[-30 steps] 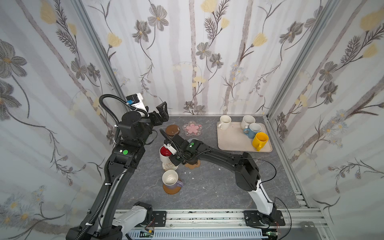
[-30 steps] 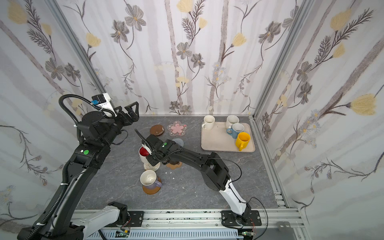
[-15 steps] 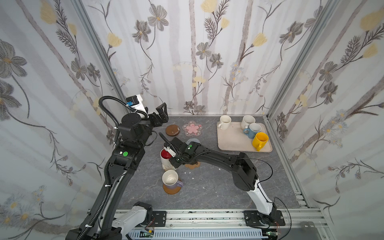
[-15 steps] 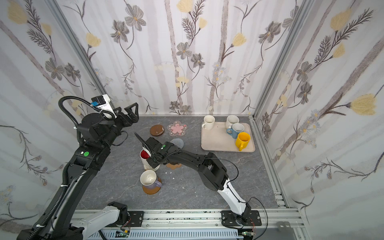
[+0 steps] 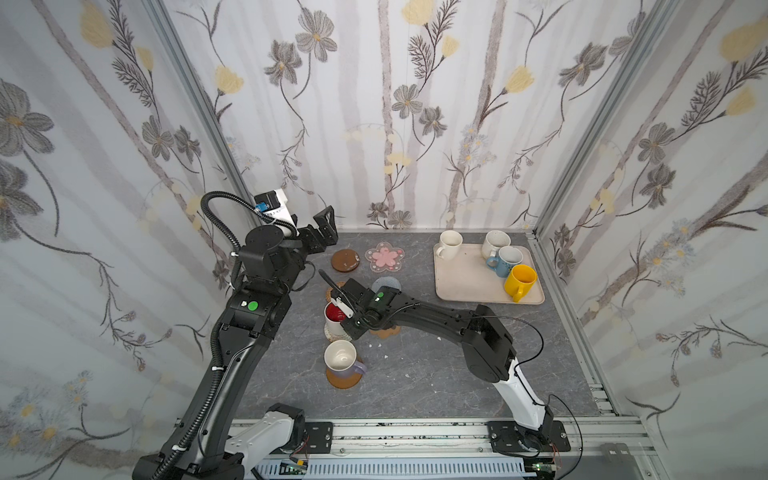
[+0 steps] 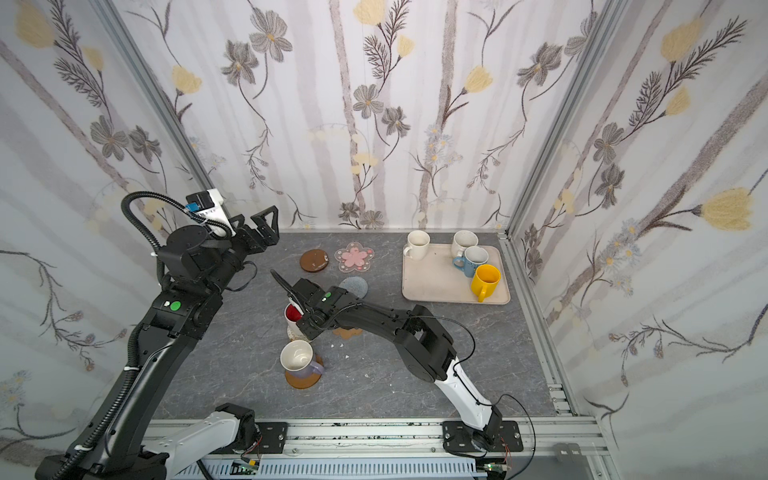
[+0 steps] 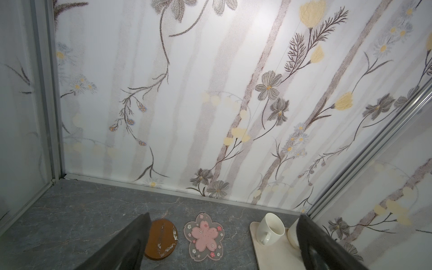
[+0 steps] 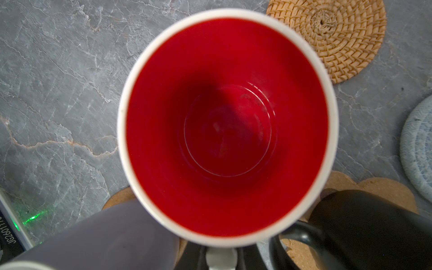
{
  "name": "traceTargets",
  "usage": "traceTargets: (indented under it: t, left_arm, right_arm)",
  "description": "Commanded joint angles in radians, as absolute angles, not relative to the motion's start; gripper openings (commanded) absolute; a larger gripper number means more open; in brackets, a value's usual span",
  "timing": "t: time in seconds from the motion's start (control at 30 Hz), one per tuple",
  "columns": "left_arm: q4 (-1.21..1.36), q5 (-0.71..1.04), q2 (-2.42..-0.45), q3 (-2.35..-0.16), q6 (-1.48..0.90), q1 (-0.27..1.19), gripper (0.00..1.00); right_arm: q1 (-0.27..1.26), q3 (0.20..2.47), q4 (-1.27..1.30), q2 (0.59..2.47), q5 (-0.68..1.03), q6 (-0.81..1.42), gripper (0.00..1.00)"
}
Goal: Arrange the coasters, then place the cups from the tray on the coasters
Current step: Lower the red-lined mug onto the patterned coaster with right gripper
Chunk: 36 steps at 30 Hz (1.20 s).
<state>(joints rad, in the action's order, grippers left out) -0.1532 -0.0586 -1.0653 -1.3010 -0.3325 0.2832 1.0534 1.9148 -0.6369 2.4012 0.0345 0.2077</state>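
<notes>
My right gripper (image 5: 348, 321) (image 8: 219, 257) is shut on the handle of the white cup with red inside (image 5: 334, 316) (image 8: 228, 126). That cup stands upright over the pale woven coaster (image 5: 331, 333); contact cannot be told. Beside it the black cup (image 8: 371, 229) sits on the tan paw coaster (image 8: 376, 187), and the lavender cup (image 5: 343, 358) on a brown disc (image 5: 343, 379). The beige tray (image 5: 469, 286) holds two cream cups (image 5: 449, 244) (image 5: 495, 243), a light blue cup (image 5: 505, 261) and a yellow cup (image 5: 519, 281). My left gripper (image 5: 322, 232) (image 7: 219, 245) hangs open at the back left.
Bare coasters lie toward the back: a brown disc (image 5: 345, 260), the pink flower (image 5: 384, 258), the grey-blue round (image 5: 387, 284) and the orange rattan round (image 8: 327, 37). The right arm stretches across the middle of the table. Patterned walls close in three sides.
The right gripper has carried the red-inside cup a little toward the front and down over the pale woven coaster. The left arm has hardly moved.
</notes>
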Motion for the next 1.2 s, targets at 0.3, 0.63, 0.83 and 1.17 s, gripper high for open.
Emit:
traceTargets:
  t: [0.3,0.63,0.83,1.17]
  left_arm:
    - [-0.103,-0.057,-1.066,-1.301,-0.334,0.282,1.0]
    - [-0.098,-0.052,-1.065,-1.274,-0.331,0.283,1.0]
    - [-0.097,-0.056,-1.063,-1.272,-0.327,0.283,1.0]
    - [-0.097,-0.067,-1.062,-1.281,-0.311,0.283,1.0]
  right_arm:
    - [1.054,1.916,-0.566,2.428,0.041,0.213,0.0]
    - [1.054,1.914,-0.566,2.436,0.044,0.221,0.1]
    - [1.058,1.907,-0.565,2.424,0.037,0.221,0.3]
    - [1.068,1.865,-0.538,2.363,-0.005,0.224,0.66]
